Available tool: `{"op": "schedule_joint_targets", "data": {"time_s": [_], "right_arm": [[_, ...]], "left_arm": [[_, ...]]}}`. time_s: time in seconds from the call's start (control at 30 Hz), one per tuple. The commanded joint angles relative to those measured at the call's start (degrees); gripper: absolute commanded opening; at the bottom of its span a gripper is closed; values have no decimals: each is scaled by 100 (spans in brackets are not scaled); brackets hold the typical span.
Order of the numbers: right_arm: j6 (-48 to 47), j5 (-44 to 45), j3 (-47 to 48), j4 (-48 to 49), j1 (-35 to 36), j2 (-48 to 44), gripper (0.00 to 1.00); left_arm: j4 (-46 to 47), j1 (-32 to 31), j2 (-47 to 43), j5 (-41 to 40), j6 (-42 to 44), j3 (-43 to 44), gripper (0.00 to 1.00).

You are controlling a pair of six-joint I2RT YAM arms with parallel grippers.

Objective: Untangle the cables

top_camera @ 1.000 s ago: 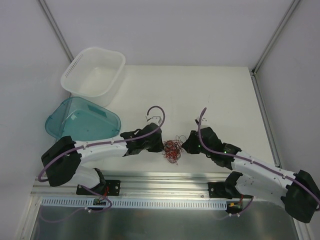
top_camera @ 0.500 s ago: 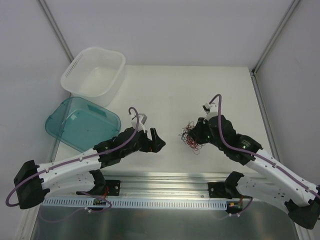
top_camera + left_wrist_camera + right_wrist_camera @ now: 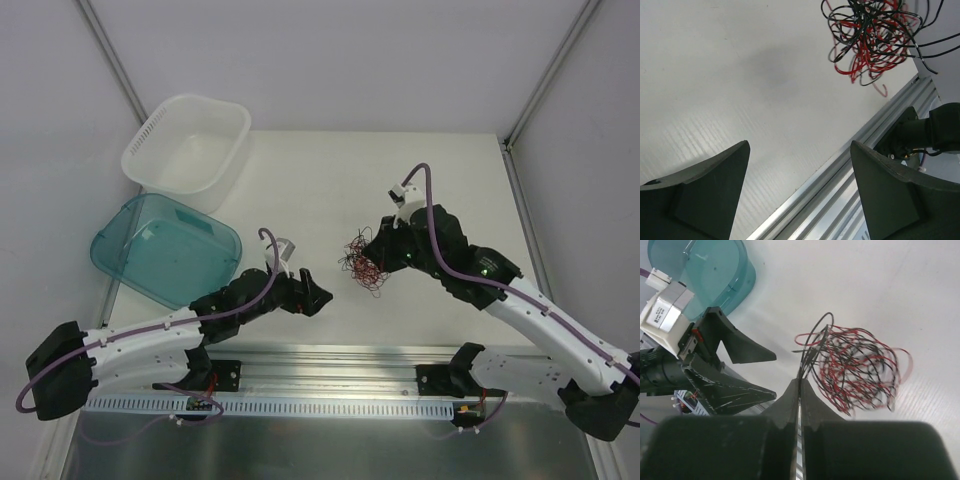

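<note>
The cables (image 3: 364,263) are a knotted ball of thin red and black wires (image 3: 855,367), hanging off the table from my right gripper (image 3: 800,381). Its jaws are pressed together on a few black strands at the ball's edge. In the top view the right gripper (image 3: 381,254) is just right of the ball, near the table's middle. My left gripper (image 3: 313,287) stands open to the left of the ball, apart from it, nothing between its fingers (image 3: 715,185). In the left wrist view the cables (image 3: 872,37) hang at the upper right.
A teal bin (image 3: 166,250) lies at the table's left edge, with a white basket (image 3: 188,143) behind it. A metal rail (image 3: 330,362) runs along the near edge of the table, under my left gripper.
My left gripper opened and rose. My right gripper lifted the ball up and away to the right, then swung it slightly back leftward.
</note>
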Motion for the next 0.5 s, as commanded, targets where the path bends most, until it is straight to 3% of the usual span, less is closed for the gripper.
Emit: {"op": "schedule_joint_targets", "data": {"time_s": [0.0, 0.23, 0.47], "right_arm": [[321, -289, -52, 524, 57, 68, 1], [743, 237, -140, 796, 110, -134, 1], [1042, 212, -237, 1007, 207, -275, 1]], "left_arm": [[1177, -10, 249, 200, 165, -220, 83], [2478, -203, 1005, 183, 288, -264, 84], [3938, -291, 1682, -107, 165, -352, 82]]}}
